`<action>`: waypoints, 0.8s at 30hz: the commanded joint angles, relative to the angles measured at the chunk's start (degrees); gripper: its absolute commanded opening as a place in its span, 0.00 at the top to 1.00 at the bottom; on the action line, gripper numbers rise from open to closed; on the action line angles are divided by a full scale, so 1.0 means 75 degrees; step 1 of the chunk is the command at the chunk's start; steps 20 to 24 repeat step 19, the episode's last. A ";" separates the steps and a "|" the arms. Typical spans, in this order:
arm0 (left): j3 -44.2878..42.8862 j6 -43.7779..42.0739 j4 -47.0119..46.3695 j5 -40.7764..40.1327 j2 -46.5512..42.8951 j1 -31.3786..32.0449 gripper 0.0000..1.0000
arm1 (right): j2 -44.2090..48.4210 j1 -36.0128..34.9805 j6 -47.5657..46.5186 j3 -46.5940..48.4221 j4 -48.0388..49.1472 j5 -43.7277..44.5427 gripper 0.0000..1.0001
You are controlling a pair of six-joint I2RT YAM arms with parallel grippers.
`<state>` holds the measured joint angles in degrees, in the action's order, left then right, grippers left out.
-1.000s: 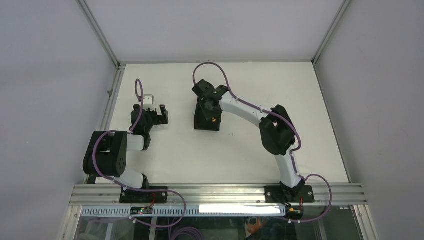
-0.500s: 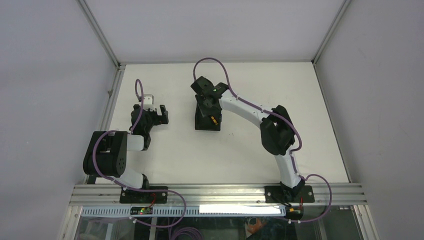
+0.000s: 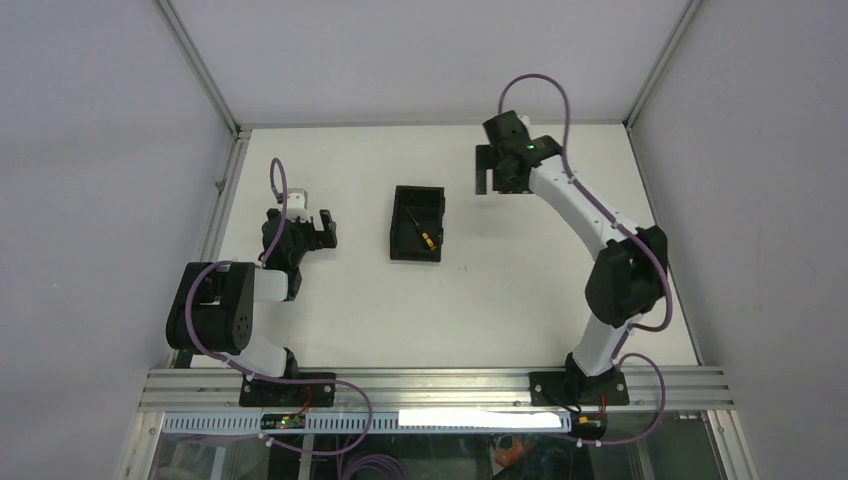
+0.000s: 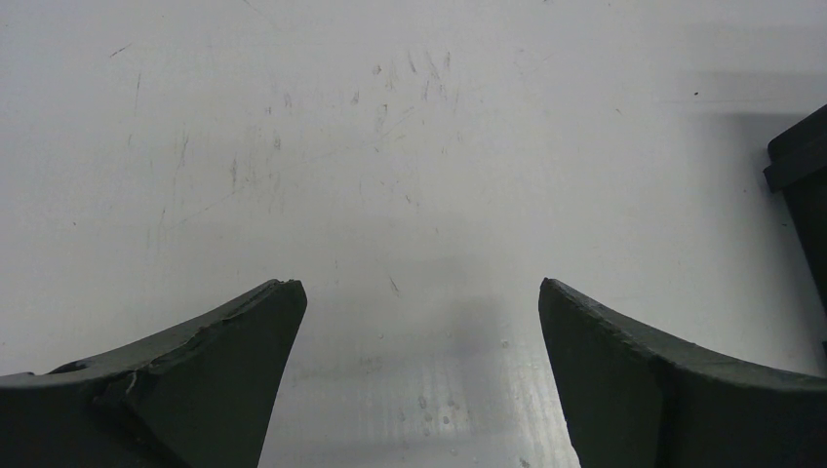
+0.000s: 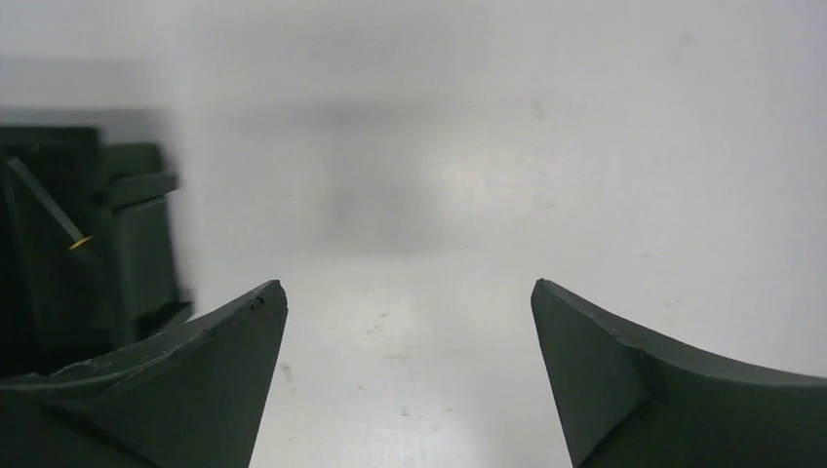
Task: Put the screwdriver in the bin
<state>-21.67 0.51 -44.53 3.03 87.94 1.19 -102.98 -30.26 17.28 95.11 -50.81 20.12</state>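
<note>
Screwdriver: the screwdriver (image 3: 424,236) lies inside the bin (image 3: 393,235), on its floor, slanted, with the orange-marked handle toward 5 o'clock and the thin shaft pointing to 11 o'clock in the top view.
Screwdriver, right wrist view: the shaft and a spot of orange (image 5: 59,222) show inside the bin, at the picture's left edge.
Bin: a black box standing upright on the white worktop (image 3: 500,300), near its middle; nothing touches it.
Bin, right wrist view: its near wall (image 5: 146,244) is at 9 o'clock of the fingers and apart from them.
Bin, left wrist view: only a dark corner (image 4: 805,166) shows, at 3 o'clock.
Right end effector: (image 3: 490,185) at 2 o'clock of the bin and apart from it, toward the far edge of the worktop; its fingers are spread wide (image 5: 407,284), with only bare worktop between them.
Left end effector: (image 3: 322,228) at 9 o'clock of the bin, near it and not touching; its fingers are spread wide (image 4: 414,285) over scratched worktop and hold nothing.
</note>
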 commanded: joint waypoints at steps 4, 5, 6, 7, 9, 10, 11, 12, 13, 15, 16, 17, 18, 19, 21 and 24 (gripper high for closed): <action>-0.0017 0.0025 -0.0229 -0.0005 -0.0206 0.0087 0.01 | 0.1637 0.2206 -0.0566 -0.1155 0.0299 0.0002 0.01; -0.0017 0.0025 -0.0237 -0.0008 -0.0212 0.0087 0.01 | 0.1794 0.2444 -0.0606 -0.1319 0.0400 -0.0018 0.01; -0.0023 0.0025 -0.0239 -0.0007 -0.0207 0.0081 0.01 | 0.1943 0.2747 -0.0627 -0.1509 0.0465 -0.0069 0.01; -0.0017 0.0025 -0.0238 -0.0010 -0.0215 0.0087 0.01 | 0.2059 0.2958 -0.0606 -0.1610 0.0460 -0.0115 0.01; -0.0017 0.0025 -0.0244 -0.0005 -0.0208 0.0086 0.01 | 0.2288 0.3264 -0.0528 -0.1775 0.0447 -0.0139 0.01; -0.0017 0.0025 -0.0239 -0.0005 -0.0212 0.0087 0.01 | 0.2373 0.3339 -0.0489 -0.1870 0.0487 -0.0106 0.01; -0.0017 0.0025 -0.0238 -0.0005 -0.0210 0.0087 0.01 | 0.2469 0.3404 -0.0436 -0.1955 0.0555 -0.0084 0.01; -0.0017 0.0025 -0.0237 0.0001 -0.0212 0.0086 0.01 | 0.2548 0.3458 -0.0406 -0.2042 0.0638 -0.0098 0.01; -0.0017 0.0025 -0.0238 -0.0004 -0.0211 0.0084 0.01 | 0.2627 0.3460 -0.0408 -0.2129 0.0737 -0.0155 0.01; -0.0017 0.0025 -0.0238 -0.0008 -0.0209 0.0087 0.01 | 0.2744 0.3462 -0.0384 -0.2215 0.0782 -0.0274 0.01; -0.0017 0.0025 -0.0238 -0.0006 -0.0215 0.0087 0.01 | 0.2783 0.3461 -0.0315 -0.2210 0.0791 -0.0240 0.01; -0.0017 0.0025 -0.0238 -0.0005 -0.0207 0.0087 0.01 | 0.2807 0.3471 -0.0259 -0.2185 0.0797 -0.0151 0.01; -0.0017 0.0025 -0.0238 -0.0005 -0.0206 0.0087 0.01 | 0.2825 0.3463 -0.0251 -0.2166 0.0787 -0.0091 0.01; -0.0017 0.0025 -0.0238 -0.0005 -0.0206 0.0081 0.01 | 0.2840 0.3467 -0.0260 -0.2159 0.0802 -0.0142 0.01; -0.0017 0.0025 -0.0238 -0.0005 -0.0206 0.0081 0.01 | 0.2840 0.3467 -0.0260 -0.2159 0.0802 -0.0142 0.01; -0.0017 0.0025 -0.0238 -0.0005 -0.0206 0.0081 0.01 | 0.2840 0.3467 -0.0260 -0.2159 0.0802 -0.0142 0.01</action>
